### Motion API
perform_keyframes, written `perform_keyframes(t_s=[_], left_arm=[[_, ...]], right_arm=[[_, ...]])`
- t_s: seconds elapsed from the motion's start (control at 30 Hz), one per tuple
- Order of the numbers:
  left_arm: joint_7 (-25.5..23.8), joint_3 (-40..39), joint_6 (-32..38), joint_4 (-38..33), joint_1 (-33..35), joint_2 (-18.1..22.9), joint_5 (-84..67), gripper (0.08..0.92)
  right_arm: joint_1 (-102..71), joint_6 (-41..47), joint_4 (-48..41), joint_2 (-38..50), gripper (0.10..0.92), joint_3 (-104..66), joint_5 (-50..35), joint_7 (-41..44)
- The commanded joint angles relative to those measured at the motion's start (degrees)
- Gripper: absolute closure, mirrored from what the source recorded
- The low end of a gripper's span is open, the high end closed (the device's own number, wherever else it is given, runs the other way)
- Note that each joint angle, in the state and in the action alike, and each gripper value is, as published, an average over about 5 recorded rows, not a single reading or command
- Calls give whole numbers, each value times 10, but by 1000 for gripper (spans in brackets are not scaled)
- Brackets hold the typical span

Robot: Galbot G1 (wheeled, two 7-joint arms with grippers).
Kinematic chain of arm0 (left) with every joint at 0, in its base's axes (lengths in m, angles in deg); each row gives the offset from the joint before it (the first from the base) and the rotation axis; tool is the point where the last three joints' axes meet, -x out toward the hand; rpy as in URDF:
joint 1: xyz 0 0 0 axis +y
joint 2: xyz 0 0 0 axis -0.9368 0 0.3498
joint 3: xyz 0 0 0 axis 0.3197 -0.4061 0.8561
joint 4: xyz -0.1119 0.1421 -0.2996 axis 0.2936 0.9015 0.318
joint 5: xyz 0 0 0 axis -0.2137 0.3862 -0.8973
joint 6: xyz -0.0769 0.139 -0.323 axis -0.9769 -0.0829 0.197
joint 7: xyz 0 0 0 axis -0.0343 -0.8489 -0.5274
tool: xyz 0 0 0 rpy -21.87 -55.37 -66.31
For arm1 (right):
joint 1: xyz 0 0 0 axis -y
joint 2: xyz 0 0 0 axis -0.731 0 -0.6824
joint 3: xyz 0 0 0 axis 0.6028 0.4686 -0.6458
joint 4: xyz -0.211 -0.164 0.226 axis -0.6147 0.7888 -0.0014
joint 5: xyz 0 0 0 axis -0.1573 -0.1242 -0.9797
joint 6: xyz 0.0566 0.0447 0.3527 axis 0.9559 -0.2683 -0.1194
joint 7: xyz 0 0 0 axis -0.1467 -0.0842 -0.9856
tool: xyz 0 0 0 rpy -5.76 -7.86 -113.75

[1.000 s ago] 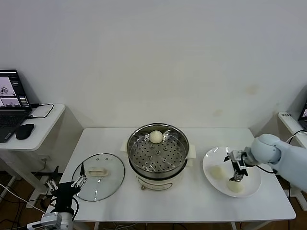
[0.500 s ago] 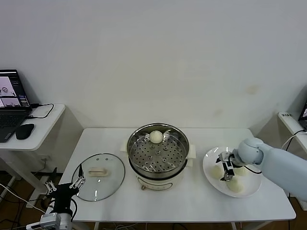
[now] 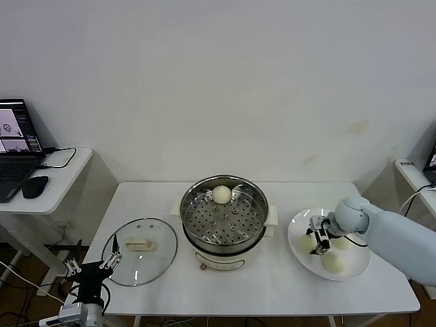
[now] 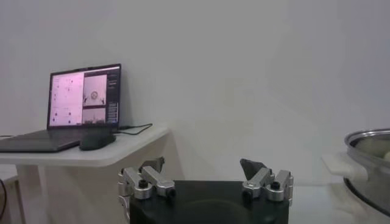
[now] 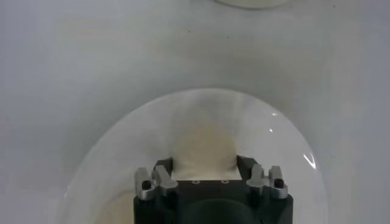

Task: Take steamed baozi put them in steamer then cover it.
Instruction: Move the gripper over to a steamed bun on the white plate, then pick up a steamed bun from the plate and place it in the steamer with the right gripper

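One bun (image 3: pixel 221 194) already sits on the perforated tray at the far side of the steamer (image 3: pixel 223 218), centre of the head view. At lower left my left jaws (image 3: pixel 93 266) hang released, parked well above the worktop edge just beside the glass cover (image 3: pixel 139 251), which lies flat on the worktop (image 3: pixel 272 293). At right my right jaws (image 3: pixel 318 238) are down on the white plate (image 3: pixel 354 269), fingers either side of a bun (image 5: pixel 204 146); whether they are clenched on it I cannot tell. Two more buns, one (image 3: pixel 305 242) and another (image 3: pixel 332 262), rest on the plate. I judge I'm picking up the second bun; next I need a gentle, firm squeeze, then a straight lift.
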Motion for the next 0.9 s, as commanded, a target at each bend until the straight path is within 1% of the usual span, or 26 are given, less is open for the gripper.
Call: perform_keyframes(t_s=[0.03,0.2,0.3,0.4,0.53,0.63,0.73,0.9], left_arm=[[0,0,0,-1,0,-1,0,177],[0,-1,-1,-4,-2,-4,0,177],[0,-3,-2,-6,-3,-6,0,177],[0,-6,-2,-9,-4,-8,0,177],[-1,-11,-3,-12,-5,-9,1,177],[-1,-12,-3,-14,-6,-9,1,177],[0,-13,-3,-14,-8,-7,1,177],[1,-12,-2,-9,-14,-1,3,177]], right_arm=[[59,-1,24,35,405,12,-22,17],[197,18,87,82,405,62,-99,39],[320,33,121,85,402,130,-153,45],[448,49,145,64,398,213,-206,44],[569,81,168,-1,394,289,-274,26],[589,116,179,-63,390,305,-334,0],[555,154,179,-124,389,297,-386,-34],[472,197,144,-215,386,287,-414,-85]])
